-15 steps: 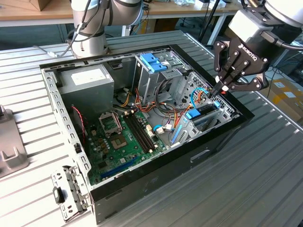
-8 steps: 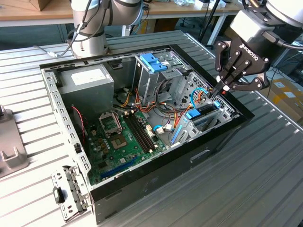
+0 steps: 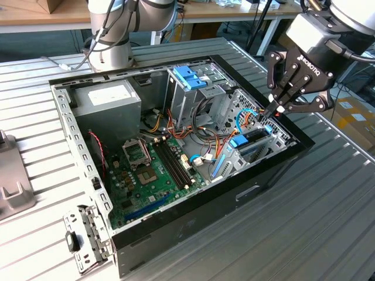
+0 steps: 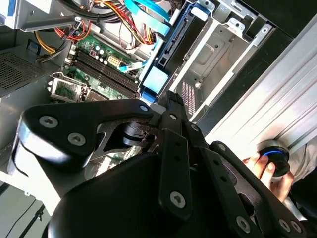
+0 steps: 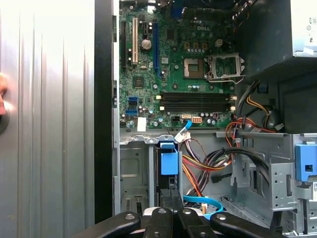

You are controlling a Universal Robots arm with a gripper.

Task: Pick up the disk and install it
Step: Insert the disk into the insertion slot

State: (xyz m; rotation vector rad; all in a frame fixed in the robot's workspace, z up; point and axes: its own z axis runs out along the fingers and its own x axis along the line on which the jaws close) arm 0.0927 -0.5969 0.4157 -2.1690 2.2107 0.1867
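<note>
So here's my feed right now: the gripper [image 3: 274, 110] hangs over the open computer case [image 3: 205, 205], above the end of the case that faces the exterior view's right. The case lies on its side around the middle of the ribbed metal bench [image 3: 316, 234], and the arm's base [image 3: 111, 47] stands at the bench's far edge behind it.

The jaws look closed to me, with the fingertips pinched together and nothing between them. They point down at the drive bay, just above the disk [image 3: 253, 140]. I can't tell whether the tips actually touch it.

The disk sits on edge in that bay, slotted between the metal walls at that end of the case, with its blue plastic tab sticking up. In the second wrist view I see the disk [image 4: 174, 44] as a dark strip with blue rail along it, just past the gripper [image 4: 171, 99].

The green motherboard [image 3: 149, 170] lies flat on the case floor. The grey power supply [image 3: 105, 99] is in the far corner of the case, and the upright cage with the blue top [image 3: 190, 76] stands between it and the disk bay.

In the second wrist view a person's hand [image 4: 260, 166] rests by a round black and blue knob [image 4: 275, 157] at the bench edge
</note>
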